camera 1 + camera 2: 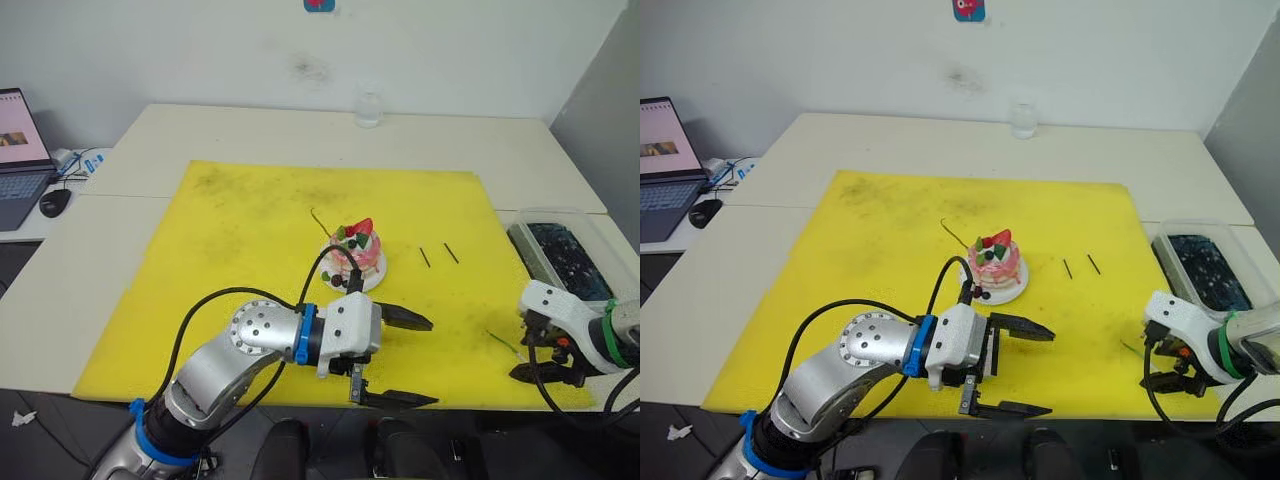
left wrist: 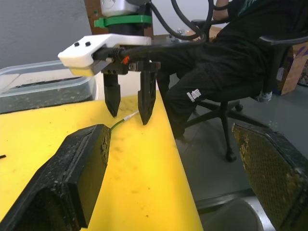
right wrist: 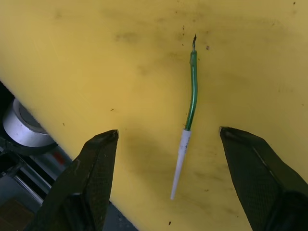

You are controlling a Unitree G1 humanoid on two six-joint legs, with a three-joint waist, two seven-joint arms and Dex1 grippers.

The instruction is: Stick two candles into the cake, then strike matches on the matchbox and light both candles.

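Yellow foam mat (image 1: 250,300) over pale tables, my left gripper (image 1: 400,358) spread near its front edge, my right gripper (image 3: 166,159) spread over a thin green candle (image 3: 191,96), pink strawberry cake (image 1: 356,255) mid-mat, two dark matches (image 1: 438,255) beside it, white wall beyond.

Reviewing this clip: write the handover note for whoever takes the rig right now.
Left tool: open, empty, at the near edge of the yellow mat.
Right tool: open, above a green candle lying near the mat's right front corner.
Other candle: by the cake; whether it is stuck in, cannot tell.
Two matches: right of the cake, untouched.
Left: pick up the candle, plant it, strike matches, light both.
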